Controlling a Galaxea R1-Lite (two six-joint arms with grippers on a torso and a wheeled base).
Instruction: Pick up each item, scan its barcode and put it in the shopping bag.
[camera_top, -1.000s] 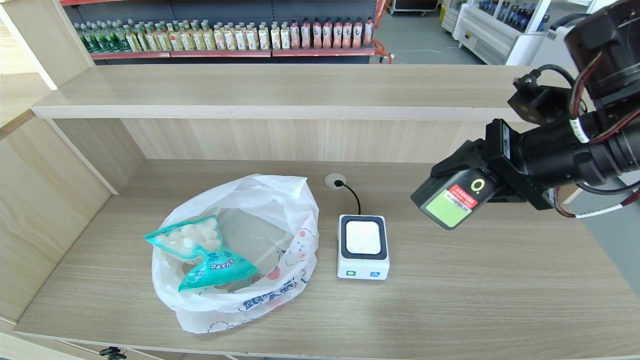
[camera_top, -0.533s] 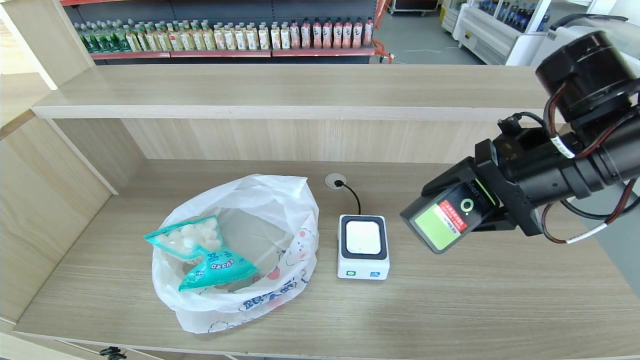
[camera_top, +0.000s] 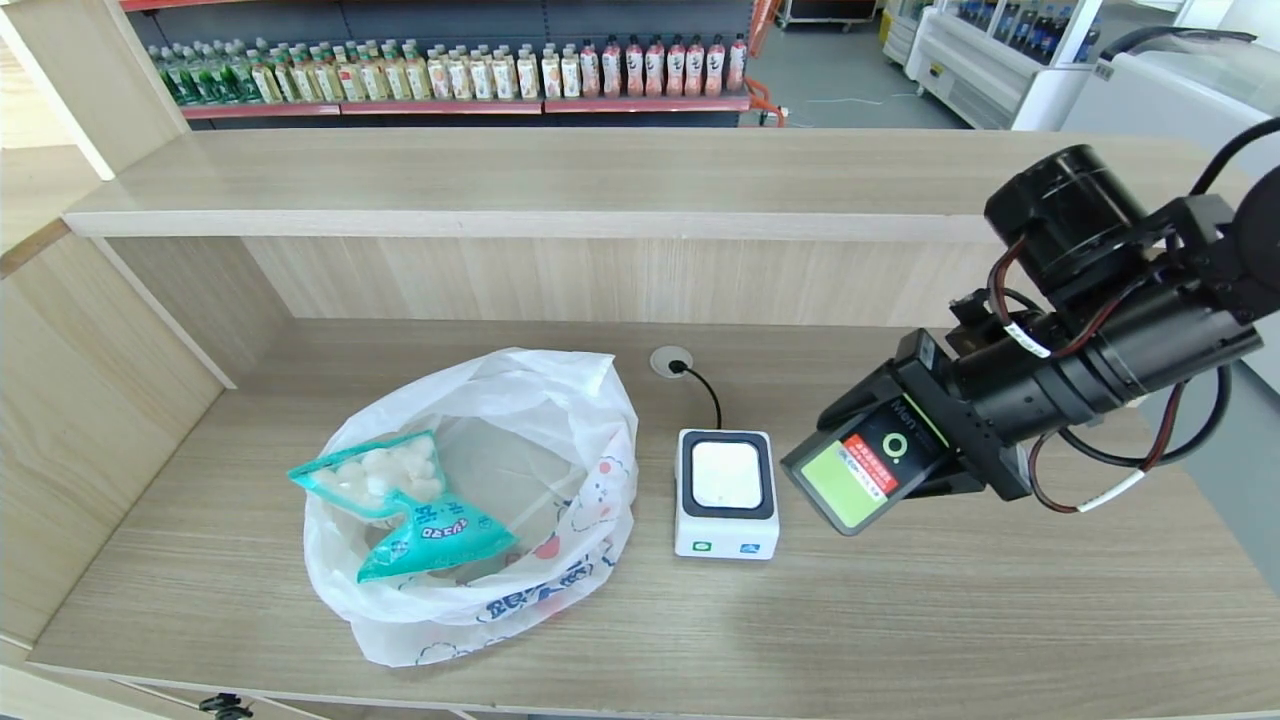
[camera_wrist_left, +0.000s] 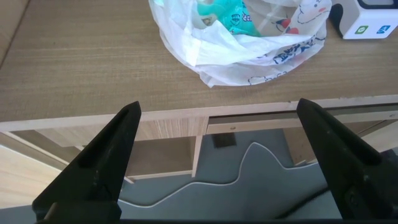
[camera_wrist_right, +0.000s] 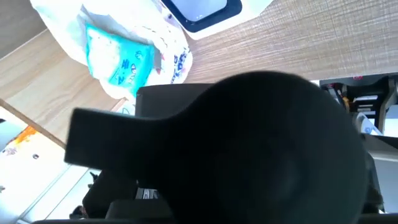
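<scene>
My right gripper (camera_top: 885, 452) is shut on a black pack (camera_top: 862, 465) with a green and red label, held tilted in the air just right of the white barcode scanner (camera_top: 727, 492). In the right wrist view the dark pack (camera_wrist_right: 249, 143) blocks most of the picture, with the scanner (camera_wrist_right: 202, 11) beyond it. The white shopping bag (camera_top: 560, 440) lies open left of the scanner, and a teal snack packet (camera_top: 405, 505) rests inside it. My left gripper (camera_wrist_left: 219, 112) hangs open below the counter's front edge, with nothing between its fingers; the bag (camera_wrist_left: 249, 46) lies past it.
The scanner's black cable (camera_top: 705, 390) runs back to a round port (camera_top: 670, 361) in the wooden counter (camera_top: 950, 600). A raised ledge (camera_top: 560, 180) closes the back and a side wall (camera_top: 90, 380) the left. Bottle shelves (camera_top: 450, 70) stand far behind.
My right arm has carried the black pack down and to the left, closer to the scanner. The bag, the teal packet and the scanner have stayed put.
</scene>
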